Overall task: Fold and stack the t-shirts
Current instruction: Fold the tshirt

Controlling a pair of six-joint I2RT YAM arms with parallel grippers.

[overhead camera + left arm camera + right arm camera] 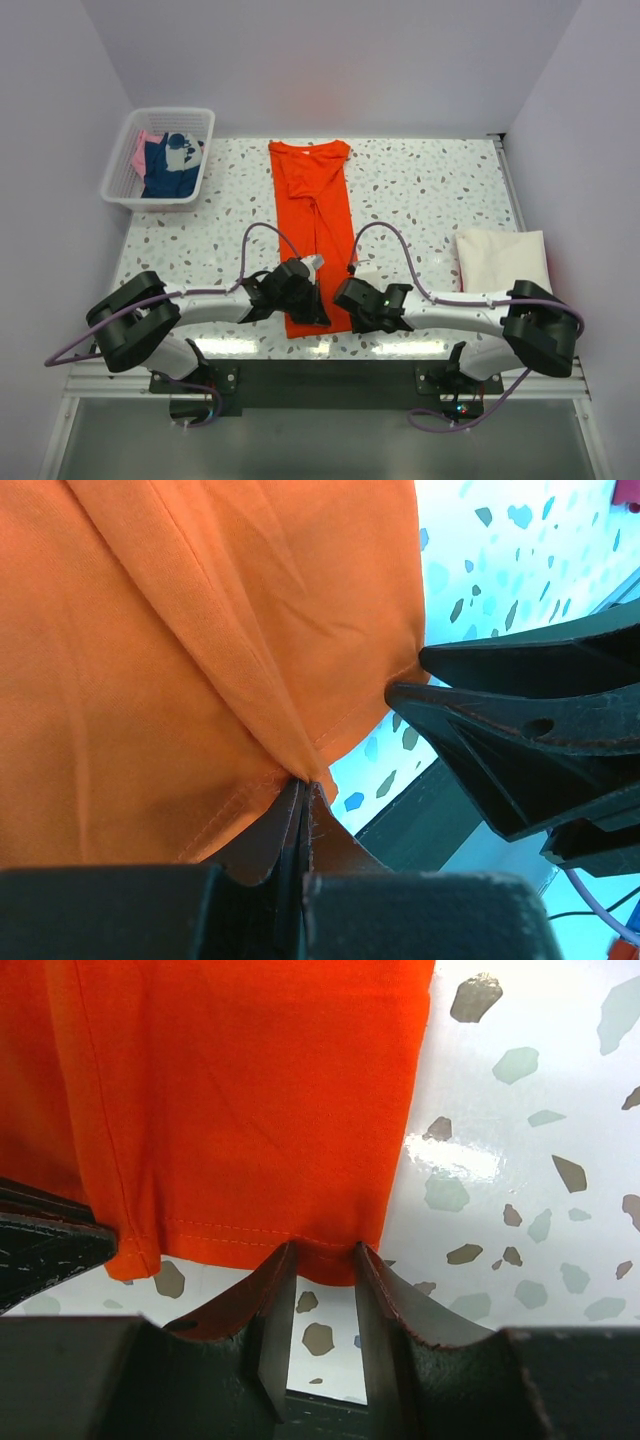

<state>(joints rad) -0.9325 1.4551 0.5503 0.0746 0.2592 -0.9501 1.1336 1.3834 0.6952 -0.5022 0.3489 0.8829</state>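
Down the middle of the overhead view lies the orange shirt (315, 225), folded lengthwise into a long strip, with its collar at the top of the strip and its hem at the bottom, between the two arms. No brand or tag shows on it. The navy shirt (165, 175) carries a white print too small to read. It is bundled with a pink shirt (145, 150) in a white mesh basket (125, 165) at the upper left corner of the table (430, 190). A cream shirt (500, 258) lies folded flat at the right edge, well apart from the orange one.

The tabletop is glossy white terrazzo flecked with grey, brown and blue-green chips, and it catches bright glare. Pale lilac-grey walls (330, 60) close in on three sides.

Both arms reach inward from the lower corners of the frame, elbows out, a purple cable (262, 235) arching over each. The left gripper (312, 308) is low over the near end of the strip. Its wrist view shows its fingers (296, 810) pressed tight together on a pinch of the orange hem (300, 765), and folds of cloth radiate from that point. The right gripper (342, 296) comes in from the right beside it. In its own view its fingers (280, 1290) stand apart with bare table showing in the gap, and their tips meet the hem edge (250, 1240) without clamping it.
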